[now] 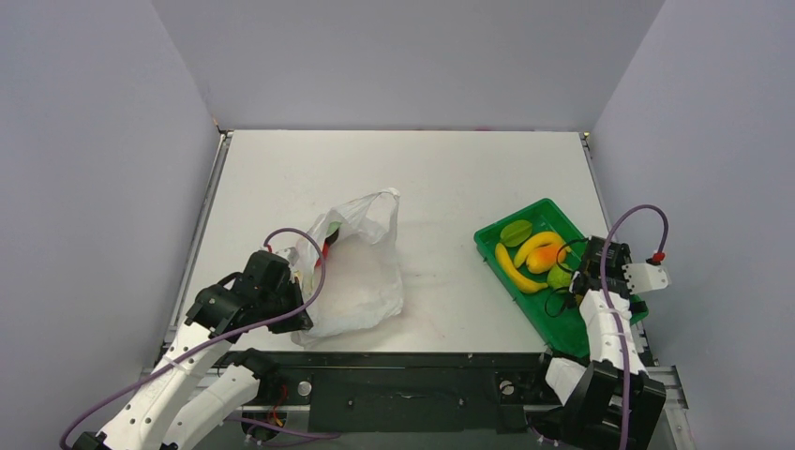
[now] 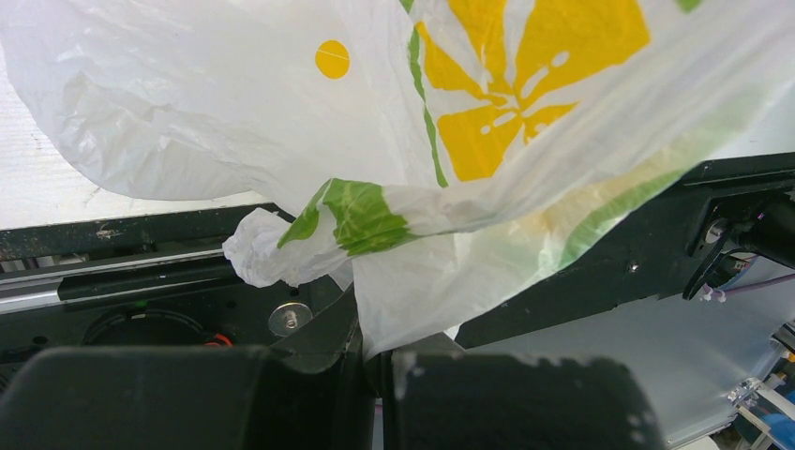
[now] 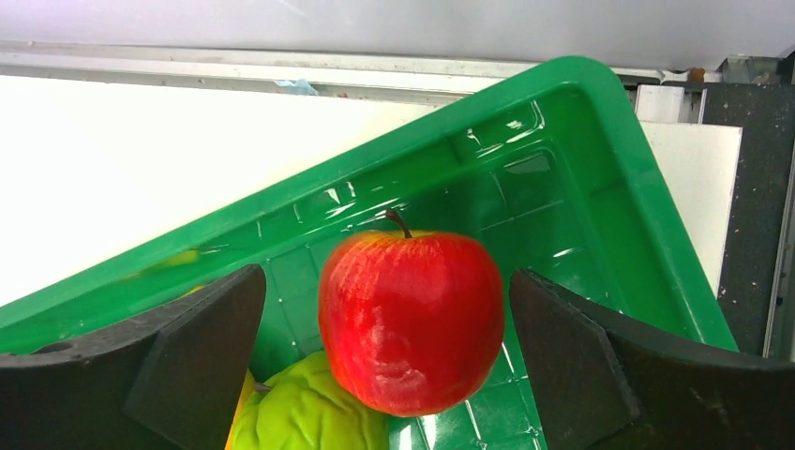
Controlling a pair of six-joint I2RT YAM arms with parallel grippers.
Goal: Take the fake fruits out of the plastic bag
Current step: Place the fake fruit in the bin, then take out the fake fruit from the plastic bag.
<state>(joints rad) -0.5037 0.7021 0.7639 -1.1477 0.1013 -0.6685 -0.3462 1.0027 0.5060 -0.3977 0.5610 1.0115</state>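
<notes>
The white plastic bag (image 1: 361,272) lies crumpled left of the table's middle, with a red mark (image 1: 328,247) at its mouth. My left gripper (image 1: 292,309) is shut on the bag's near edge, and the left wrist view shows the plastic (image 2: 281,112) pinched between its jaws (image 2: 380,361). My right gripper (image 3: 386,291) is open over the green tray (image 3: 600,187). A red apple (image 3: 412,319) sits between its fingers with a gap on each side and leans on a lumpy green fruit (image 3: 309,417). The tray (image 1: 492,239) also holds two bananas (image 1: 516,267), a mango (image 1: 548,255) and a starfruit (image 1: 516,232).
The green tray lies at the right edge of the table, close to the right wall. Grey walls close in the table on three sides. A black metal frame (image 1: 403,370) runs along the near edge between the arm bases.
</notes>
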